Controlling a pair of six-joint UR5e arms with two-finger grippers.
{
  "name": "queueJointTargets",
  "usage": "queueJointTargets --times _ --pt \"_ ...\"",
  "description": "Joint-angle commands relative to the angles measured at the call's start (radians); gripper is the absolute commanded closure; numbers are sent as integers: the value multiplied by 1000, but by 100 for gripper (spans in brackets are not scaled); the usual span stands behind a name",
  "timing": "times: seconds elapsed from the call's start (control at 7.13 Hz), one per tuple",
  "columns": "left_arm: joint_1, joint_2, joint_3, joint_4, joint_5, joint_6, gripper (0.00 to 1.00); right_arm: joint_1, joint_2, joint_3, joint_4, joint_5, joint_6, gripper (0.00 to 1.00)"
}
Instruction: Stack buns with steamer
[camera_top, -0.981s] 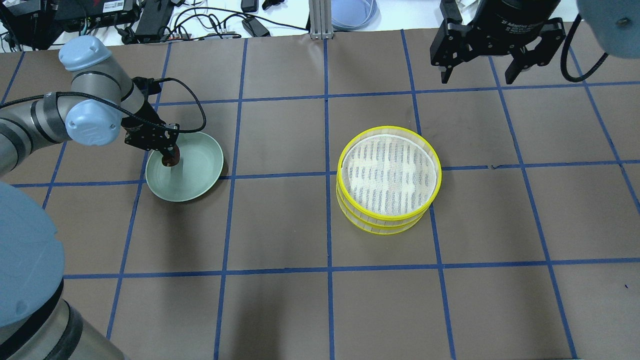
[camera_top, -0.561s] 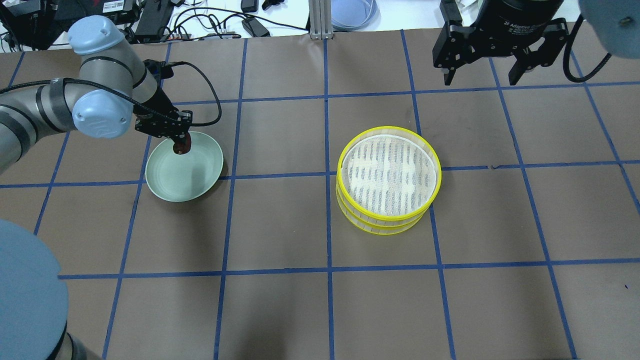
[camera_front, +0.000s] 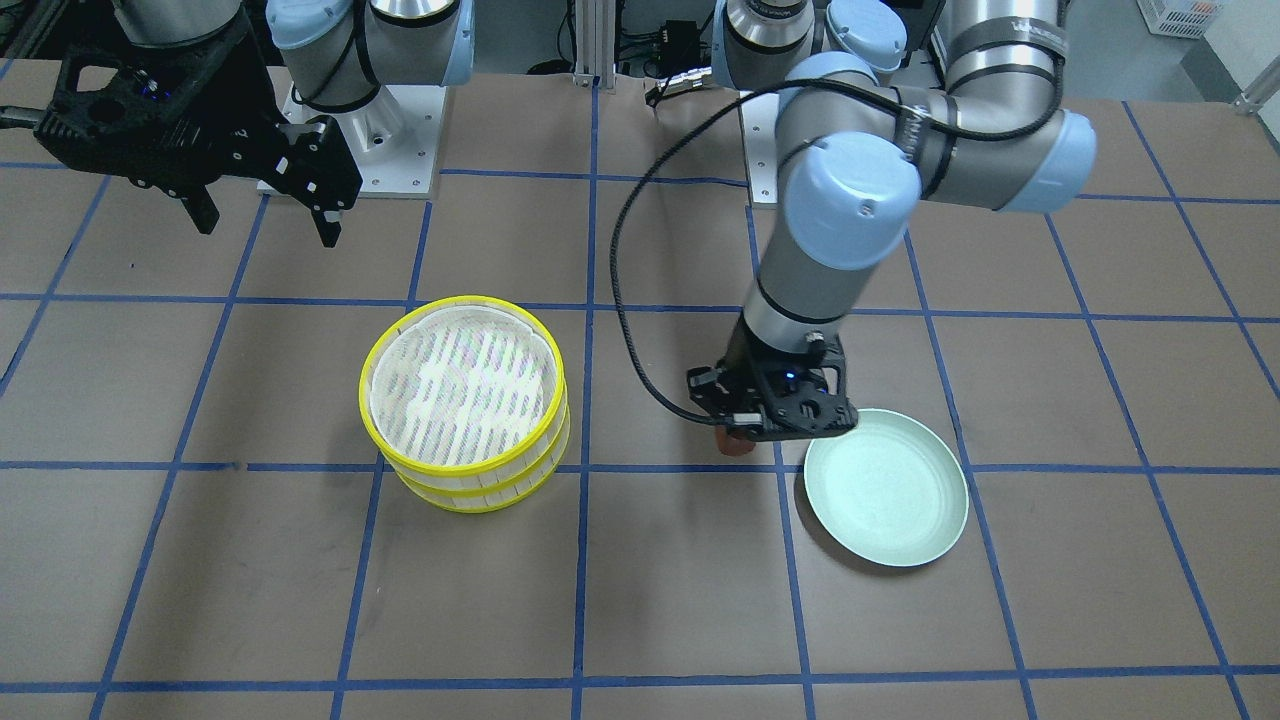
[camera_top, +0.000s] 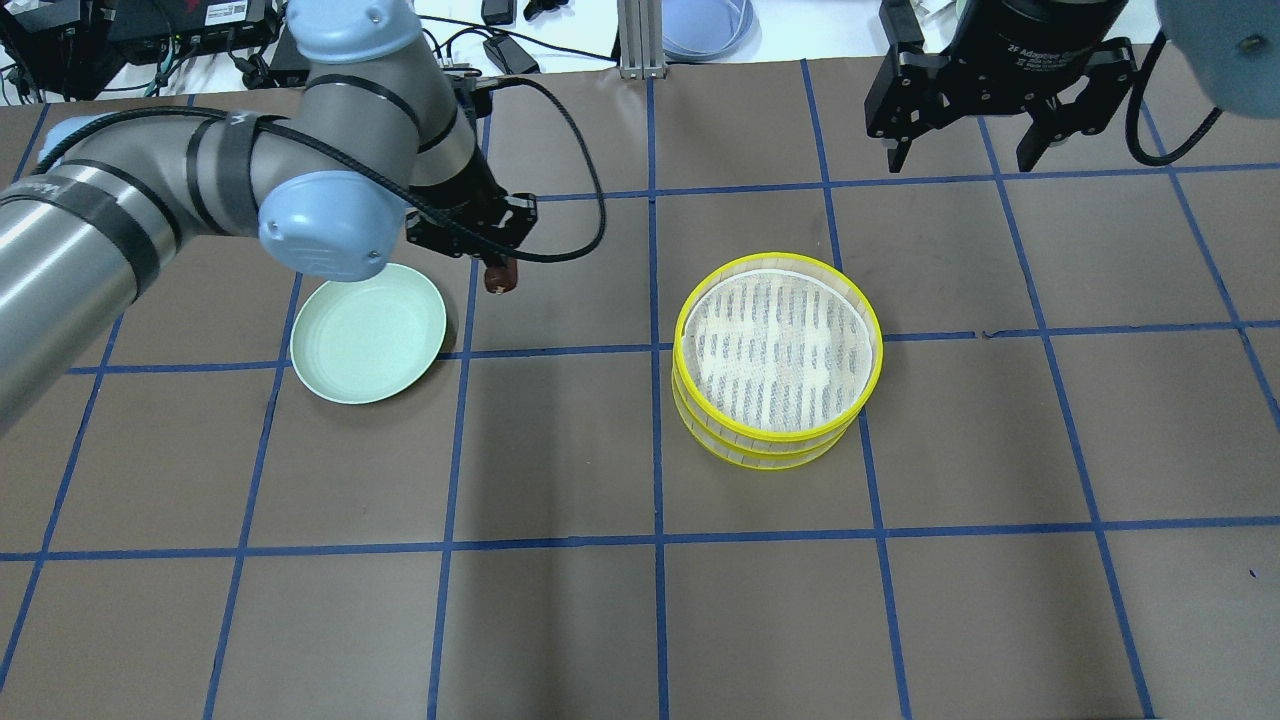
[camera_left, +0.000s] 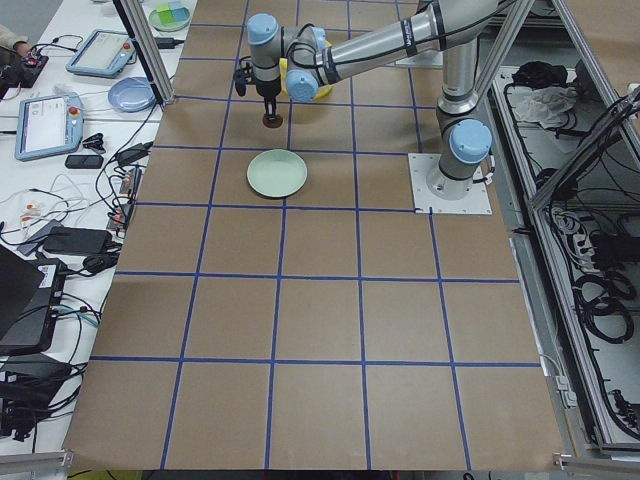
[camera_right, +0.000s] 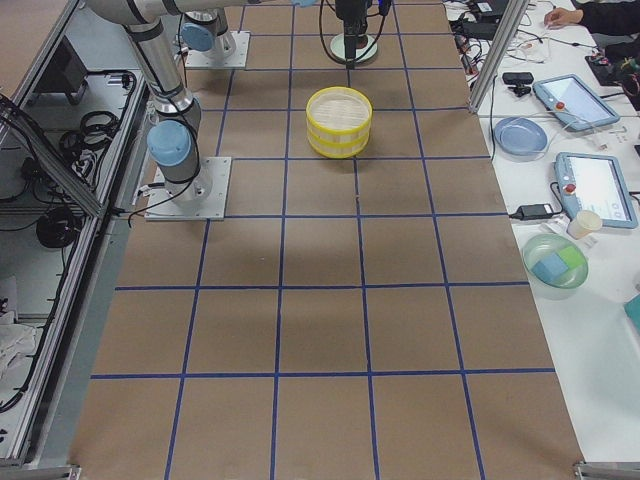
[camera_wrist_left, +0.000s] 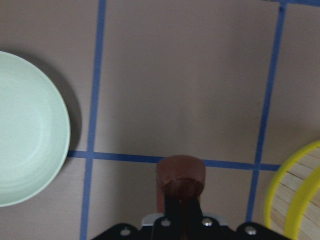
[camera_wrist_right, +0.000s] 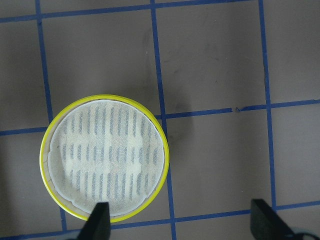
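Observation:
My left gripper (camera_top: 497, 270) is shut on the dark reddish-brown bun (camera_top: 500, 279) and holds it above the table, just right of the pale green plate (camera_top: 368, 335). The bun also shows in the left wrist view (camera_wrist_left: 180, 174) and the front view (camera_front: 735, 447). The plate holds nothing. The steamer (camera_top: 778, 345), two yellow-rimmed tiers stacked, stands mid-table to the right; its top mesh floor is bare (camera_wrist_right: 107, 157). My right gripper (camera_top: 960, 158) hangs open and empty high above the table beyond the steamer. The cream-yellow bun is not in view.
Blue tape lines grid the brown table. Cables, boxes and a blue dish (camera_top: 705, 25) lie along the far edge. A side bench holds tablets, a blue plate (camera_right: 518, 135) and a bowl with sponges (camera_right: 553, 262).
My left arm has lifted the brown bun off the green plate and carried it to the right, past the plate's rim, toward the steamer. The right gripper has stayed in place.

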Motion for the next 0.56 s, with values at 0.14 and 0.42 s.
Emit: queueJointTargets --times 0.14,0.42 --pt "-188 -29 55 11 -65 -186 100 0 0 9 -3 -9 -6 0" --pt "-245 -51 56 36 -91 -321 100 0 -9 10 -12 -12 -7 0"
